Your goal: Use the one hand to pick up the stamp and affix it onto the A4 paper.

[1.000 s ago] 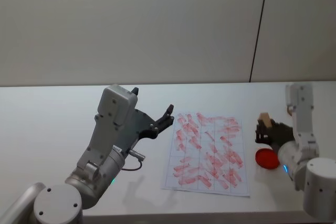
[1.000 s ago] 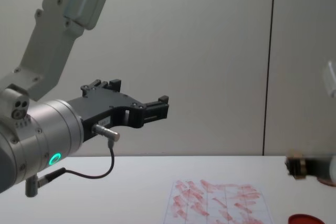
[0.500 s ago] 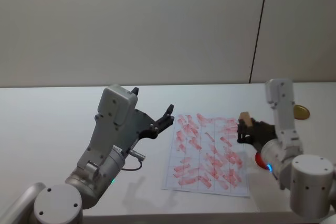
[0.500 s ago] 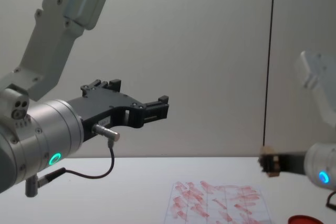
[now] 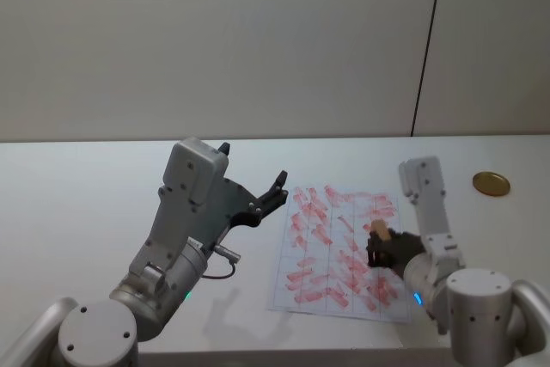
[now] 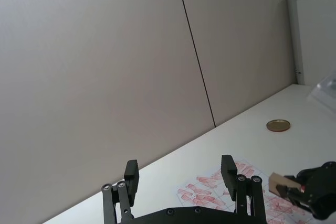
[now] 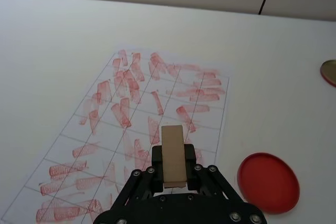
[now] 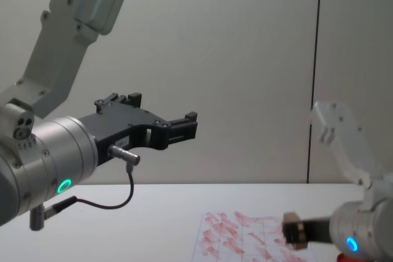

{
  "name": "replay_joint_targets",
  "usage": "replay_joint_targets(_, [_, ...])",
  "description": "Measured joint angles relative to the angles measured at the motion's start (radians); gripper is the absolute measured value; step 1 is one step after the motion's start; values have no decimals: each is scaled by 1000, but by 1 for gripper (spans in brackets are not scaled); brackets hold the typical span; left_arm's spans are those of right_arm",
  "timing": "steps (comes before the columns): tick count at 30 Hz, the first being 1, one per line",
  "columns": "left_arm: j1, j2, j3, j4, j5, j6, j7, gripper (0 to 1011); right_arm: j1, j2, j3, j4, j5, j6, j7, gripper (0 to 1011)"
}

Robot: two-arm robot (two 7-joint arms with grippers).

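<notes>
My right gripper (image 5: 383,245) is shut on the stamp (image 5: 381,230), a small pale tan wooden block. It holds the stamp over the right half of the A4 paper (image 5: 325,251), a white gridded sheet covered in smeared red marks. In the right wrist view the stamp (image 7: 172,156) stands between the black fingers (image 7: 156,157), above the paper (image 7: 115,114). From the chest, the stamp (image 8: 295,234) hangs just above the sheet (image 8: 239,238). My left gripper (image 5: 249,167) stays open and raised, left of the paper.
A flat red disc (image 7: 268,182) lies on the table just right of the paper. A brass-coloured disc (image 5: 491,184) sits farther back on the right. The white table (image 5: 77,204) stretches left, with a plain wall behind.
My right gripper has carried the stamp leftward, from above the red disc to over the paper, and lower. The left arm has not moved.
</notes>
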Motion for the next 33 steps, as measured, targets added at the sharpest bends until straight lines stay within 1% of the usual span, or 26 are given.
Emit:
replay_joint_targets(10, [0, 0, 0, 0, 0, 0, 0, 993, 14, -16, -9, 68, -8, 19, 3, 217])
replay_joint_targets(18, [0, 0, 0, 0, 0, 0, 0, 993, 25, -25, -10, 110, -11, 20, 3, 217])
replay_joint_targets(33, [0, 0, 0, 0, 0, 0, 0, 993, 47, -38, -5, 178, -7, -6, 2, 217])
